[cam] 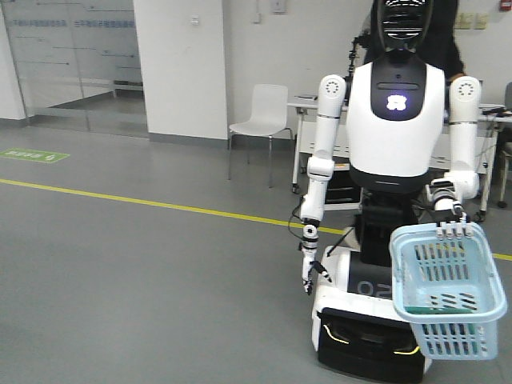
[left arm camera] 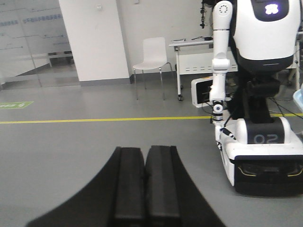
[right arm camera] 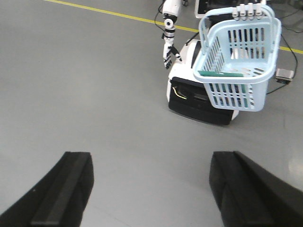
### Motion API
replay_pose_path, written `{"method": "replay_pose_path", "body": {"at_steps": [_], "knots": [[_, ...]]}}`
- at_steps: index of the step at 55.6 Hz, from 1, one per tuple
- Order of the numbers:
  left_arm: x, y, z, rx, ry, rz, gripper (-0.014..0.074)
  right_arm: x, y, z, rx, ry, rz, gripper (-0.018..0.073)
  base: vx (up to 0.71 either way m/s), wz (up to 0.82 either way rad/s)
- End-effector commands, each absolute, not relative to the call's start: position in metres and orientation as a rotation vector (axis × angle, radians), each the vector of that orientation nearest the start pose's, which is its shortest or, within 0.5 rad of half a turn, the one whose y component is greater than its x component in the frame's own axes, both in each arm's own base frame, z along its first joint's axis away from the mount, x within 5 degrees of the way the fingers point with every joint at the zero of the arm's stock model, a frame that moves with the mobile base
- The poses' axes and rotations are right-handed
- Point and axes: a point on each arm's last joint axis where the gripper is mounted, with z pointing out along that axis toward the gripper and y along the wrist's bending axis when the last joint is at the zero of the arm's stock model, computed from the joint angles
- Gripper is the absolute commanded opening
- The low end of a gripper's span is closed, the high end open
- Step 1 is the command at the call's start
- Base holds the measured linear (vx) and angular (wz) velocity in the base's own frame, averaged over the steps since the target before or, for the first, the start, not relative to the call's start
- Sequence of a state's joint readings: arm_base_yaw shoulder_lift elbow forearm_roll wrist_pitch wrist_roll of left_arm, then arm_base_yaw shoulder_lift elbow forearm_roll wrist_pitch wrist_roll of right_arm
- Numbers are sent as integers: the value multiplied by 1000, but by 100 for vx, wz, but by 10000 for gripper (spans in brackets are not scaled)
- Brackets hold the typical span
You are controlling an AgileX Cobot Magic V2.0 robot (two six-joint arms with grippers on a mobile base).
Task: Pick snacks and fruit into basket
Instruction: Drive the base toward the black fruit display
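Spanning the room: grey floor, crossed by a yellow line.
Humanoid: white body on a wheeled base, upright, standing on the near side of the line and facing the front camera.
Table: white, against the far wall behind the humanoid.
Chair: white, beside the table, by the wall.
Basket: pale blue, slatted, off the floor in front of the base, hanging by its handle and tilted toward the cameras; well apart from both grippers.
Left gripper: black fingers pressed together with only a seam between them, nothing pinched, low over bare floor.
Right gripper: fingers spread wide with floor showing between them, holding nothing, pointed toward the basket.
Carrying hand: the humanoid's white fingers are hooked over the basket handle.
Free hand: hangs straight down beside the base, touching nothing.
Teal item: flat, thin, lying inside the basket along the near wall; too small to tell whether it is a snack pouch.
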State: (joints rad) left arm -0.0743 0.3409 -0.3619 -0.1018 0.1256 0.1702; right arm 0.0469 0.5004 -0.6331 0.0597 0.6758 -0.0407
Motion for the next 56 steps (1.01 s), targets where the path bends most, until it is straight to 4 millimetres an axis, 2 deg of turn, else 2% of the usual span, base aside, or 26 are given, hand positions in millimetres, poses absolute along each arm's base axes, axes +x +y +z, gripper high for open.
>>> {"method": "replay_pose_path", "body": {"at_steps": [1, 56], "knots": [[83, -7, 317, 105, 1481, -14, -8, 95, 7, 344, -67, 1924, 61, 564, 0, 42], [83, -7, 317, 105, 1481, -14, -8, 95, 7, 344, -67, 1923, 61, 564, 8, 43]]}}
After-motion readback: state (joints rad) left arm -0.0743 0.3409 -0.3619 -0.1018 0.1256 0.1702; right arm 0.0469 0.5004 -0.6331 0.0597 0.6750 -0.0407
